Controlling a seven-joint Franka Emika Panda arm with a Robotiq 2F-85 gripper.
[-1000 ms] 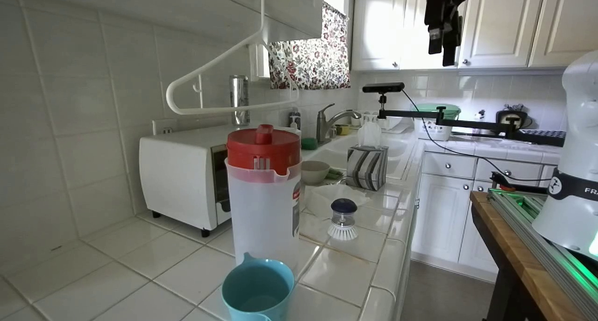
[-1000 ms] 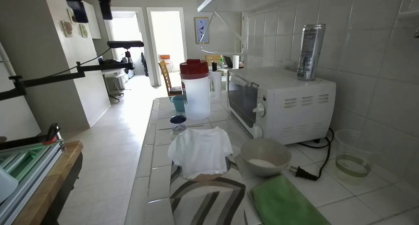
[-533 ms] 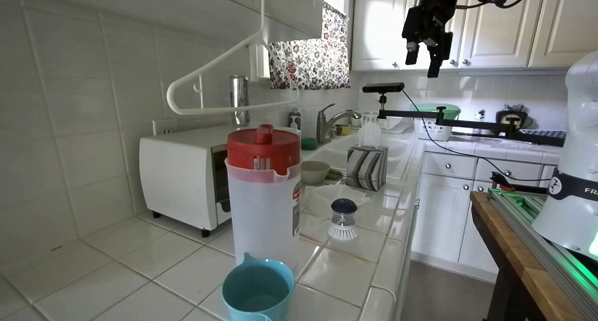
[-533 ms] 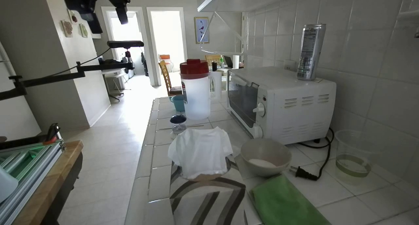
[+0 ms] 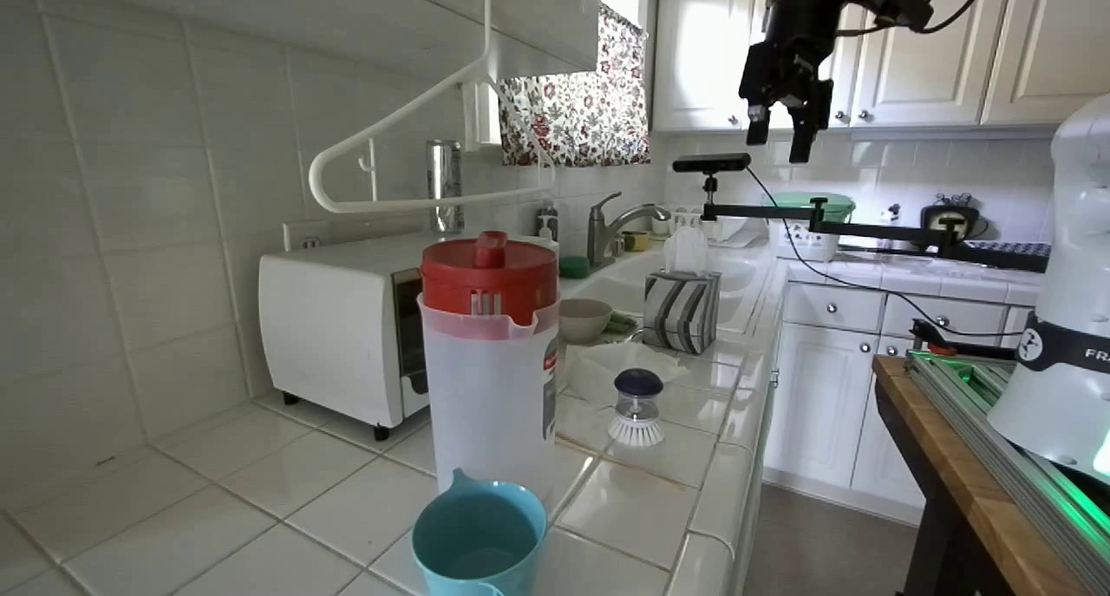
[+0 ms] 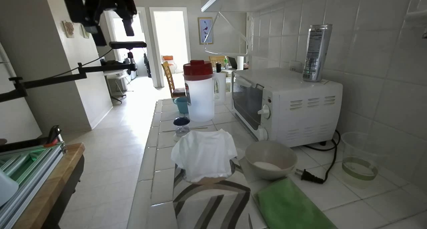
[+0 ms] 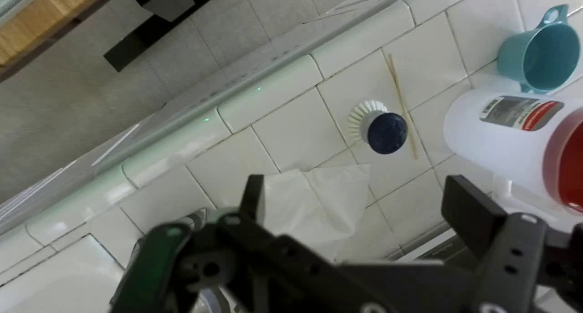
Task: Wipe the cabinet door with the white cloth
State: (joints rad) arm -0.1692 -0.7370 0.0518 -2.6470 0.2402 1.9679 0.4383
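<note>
The white cloth [image 7: 319,199] lies flat and creased on the tiled counter in the wrist view. An exterior view shows this cloth [image 5: 620,370] between the brush and the tissue box. My gripper [image 7: 355,190] hangs high above the counter, fingers wide apart with nothing between them. It is the dark gripper [image 5: 778,140] in front of the far upper cabinets and the gripper [image 6: 115,36] at the upper left. White cabinet doors show above [image 5: 928,49] and below the far counter, plus a cabinet [image 5: 546,6] over the near counter. I cannot tell which door is meant.
A striped tissue box [image 5: 681,311] with a tissue [image 6: 205,155] on top stands beside the cloth. Around it are a bowl [image 6: 271,159], dish brush [image 7: 387,133], red-lidded pitcher [image 7: 510,126], blue cup [image 7: 542,53] and white oven [image 6: 303,112]. A hanger [image 5: 434,204] and camera arm [image 5: 763,212] jut out.
My gripper has come down and turned, so its two fingers show more clearly apart. It shifted left in one exterior picture and right in the opposite picture. The counter objects have not moved.
</note>
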